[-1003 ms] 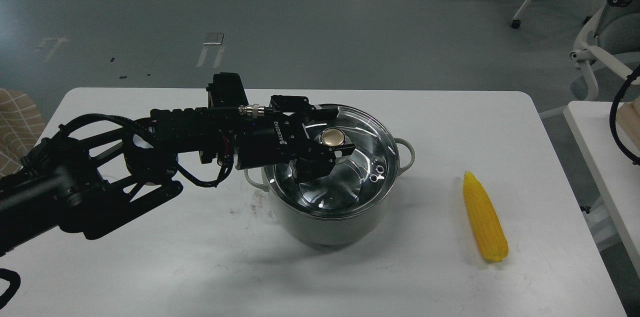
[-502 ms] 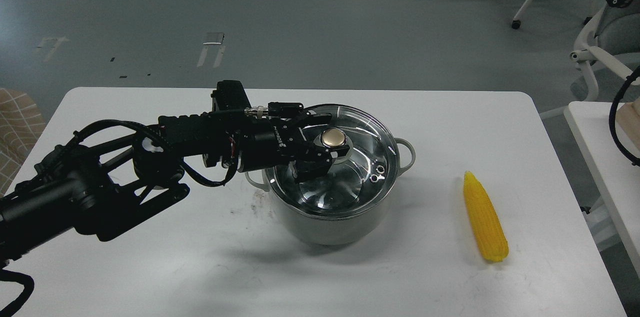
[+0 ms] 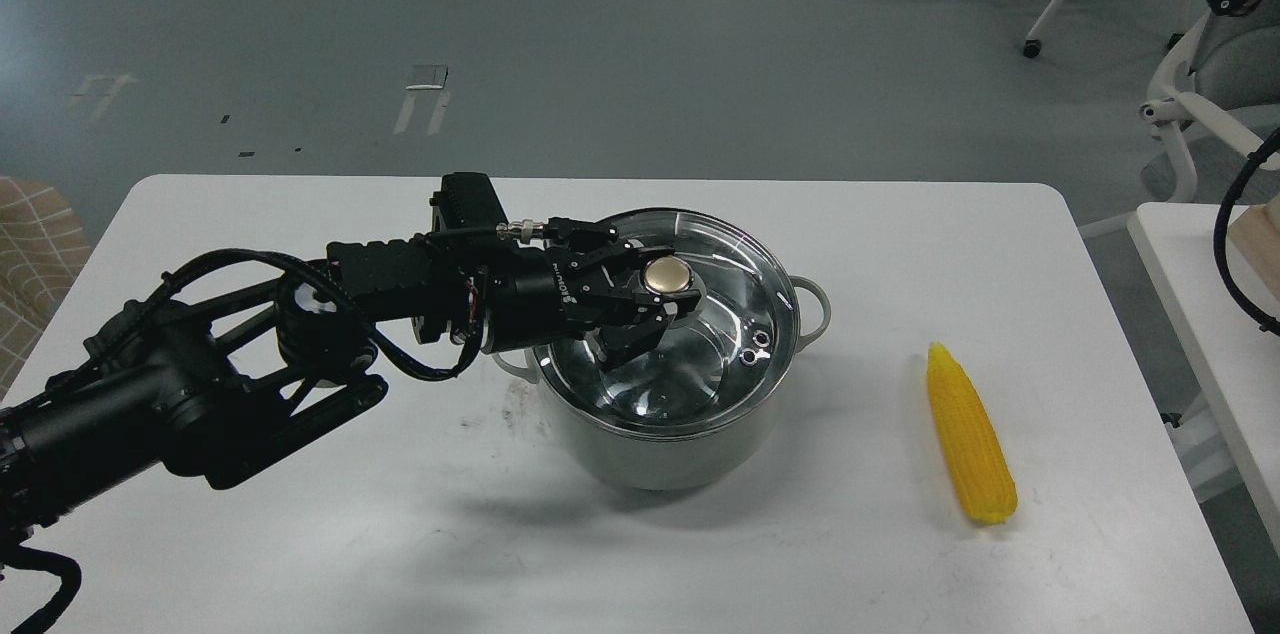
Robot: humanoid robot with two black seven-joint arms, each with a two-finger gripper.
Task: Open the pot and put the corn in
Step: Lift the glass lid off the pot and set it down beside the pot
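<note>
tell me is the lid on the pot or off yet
On. The glass lid sits flat inside the rim of the pot, and the left gripper is at its gold knob without having raised it.

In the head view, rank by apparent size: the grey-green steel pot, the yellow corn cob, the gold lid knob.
1. Grey-green steel pot, largest.
2. Yellow corn cob.
3. Gold lid knob, smallest, with the left gripper at it.

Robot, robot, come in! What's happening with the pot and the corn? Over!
Left end effector at gold knob, fingers around it. Lid on pot. Corn on table, right of pot, untouched. Right end effector partly in view.
</note>
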